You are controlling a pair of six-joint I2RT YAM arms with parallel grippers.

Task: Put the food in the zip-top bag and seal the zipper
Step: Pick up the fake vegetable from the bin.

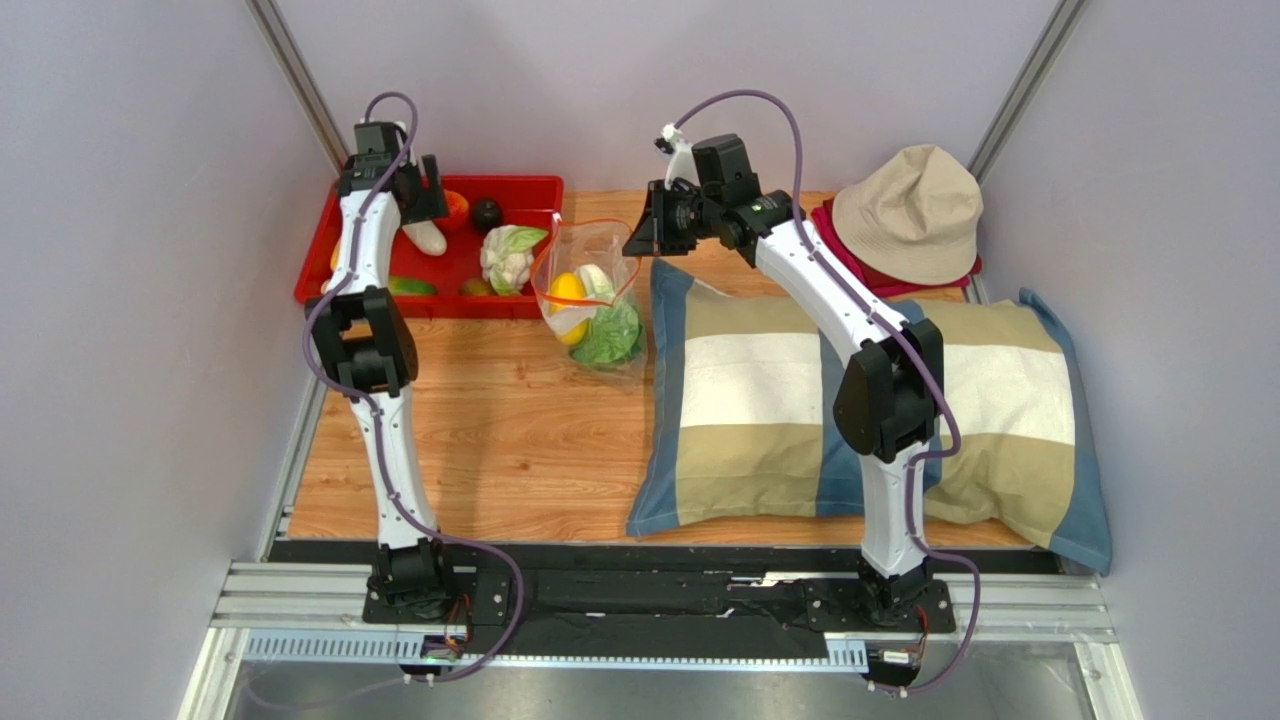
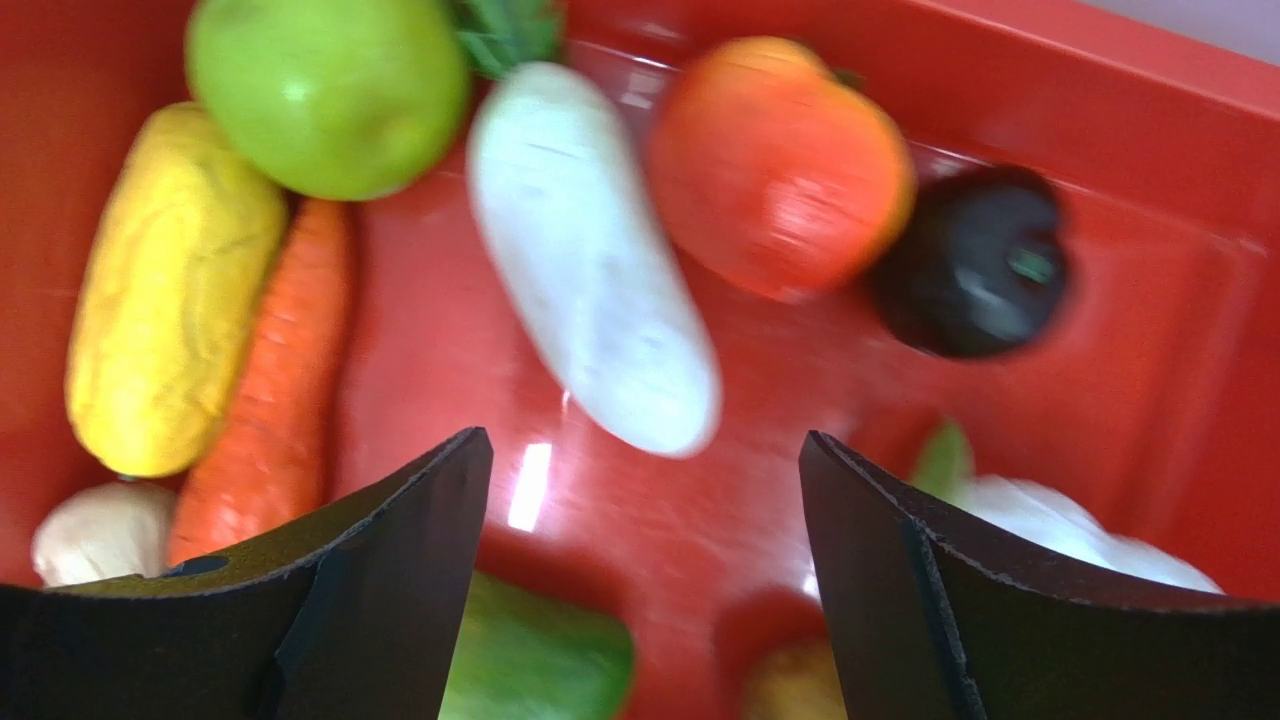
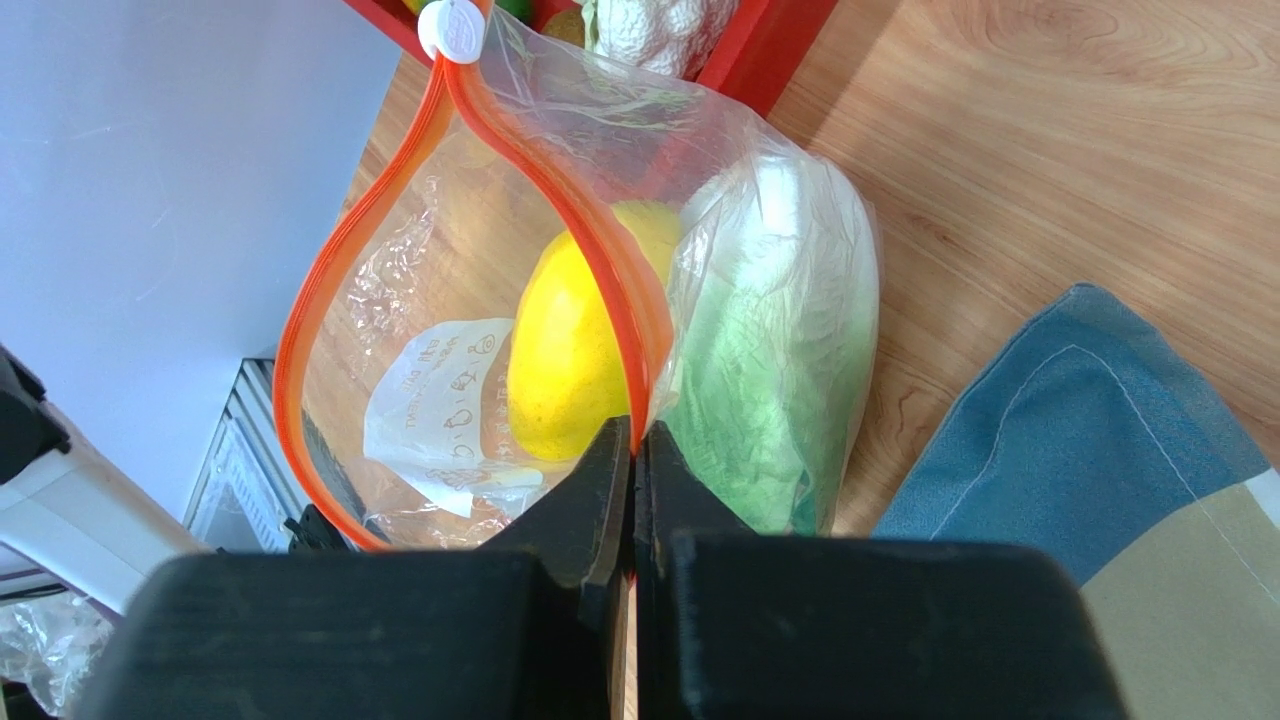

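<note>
The clear zip-top bag (image 1: 592, 297) stands open on the table with a yellow pepper (image 3: 574, 338) and green lettuce (image 3: 774, 345) inside. My right gripper (image 3: 633, 438) is shut on the bag's orange-red zipper (image 3: 559, 177) and holds the mouth open; the white slider tab (image 3: 452, 30) is at the far end. My left gripper (image 2: 646, 465) is open and empty over the red tray (image 1: 526, 192), above a white radish (image 2: 594, 258). Around it lie a carrot (image 2: 278, 368), yellow corn (image 2: 166, 293), green apple (image 2: 328, 87), orange fruit (image 2: 778, 162), dark piece (image 2: 974, 258) and cauliflower (image 1: 511, 255).
A checked pillow (image 1: 781, 405) lies right of the bag. A beige hat (image 1: 911, 210) sits at the back right. Bare wooden table (image 1: 496, 435) spreads in front of the tray and bag.
</note>
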